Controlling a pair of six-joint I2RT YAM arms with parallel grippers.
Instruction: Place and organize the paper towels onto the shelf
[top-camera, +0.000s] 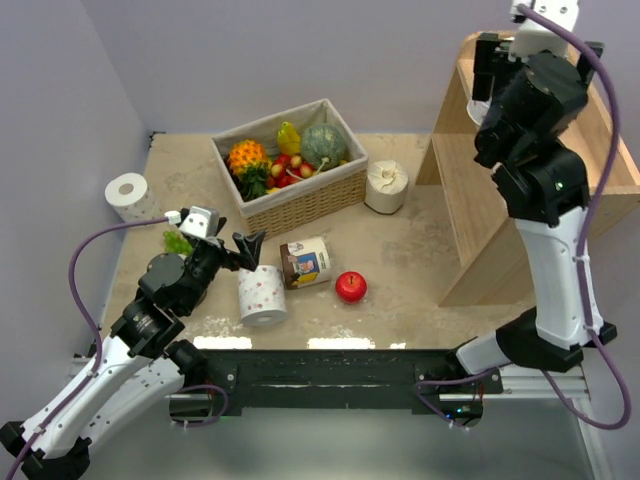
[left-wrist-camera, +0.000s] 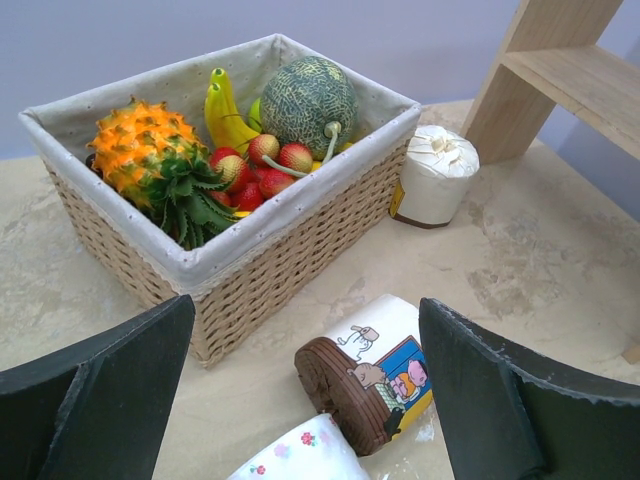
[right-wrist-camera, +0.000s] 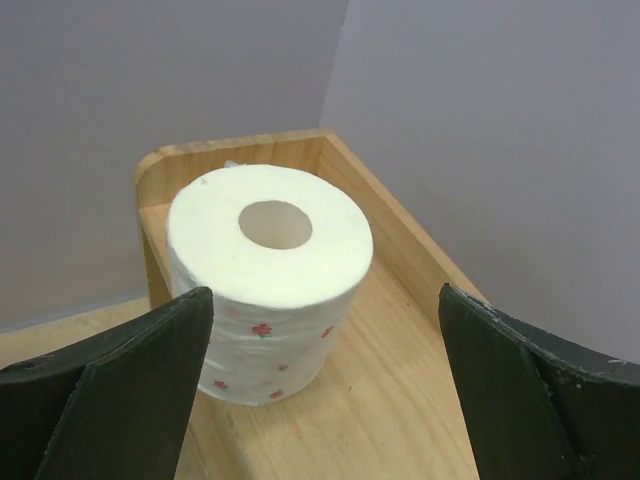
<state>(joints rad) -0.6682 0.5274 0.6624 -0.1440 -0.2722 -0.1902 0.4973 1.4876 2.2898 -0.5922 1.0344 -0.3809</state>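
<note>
Pink-dotted roll (top-camera: 262, 295) lies on its side, by the table's (top-camera: 440, 240) near edge, just ahead of the left gripper (top-camera: 243, 252), which gapes wide and empty; that arm is nearer. The right gripper (right-wrist-camera: 325, 300), equally wide, faces another roll (right-wrist-camera: 268, 280) without touching it, on the shelf (right-wrist-camera: 390, 330).

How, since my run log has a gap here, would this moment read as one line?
left gripper open, by dotted roll | right gripper open, facing shelved roll on shelf | white roll, cream roll on table
</note>
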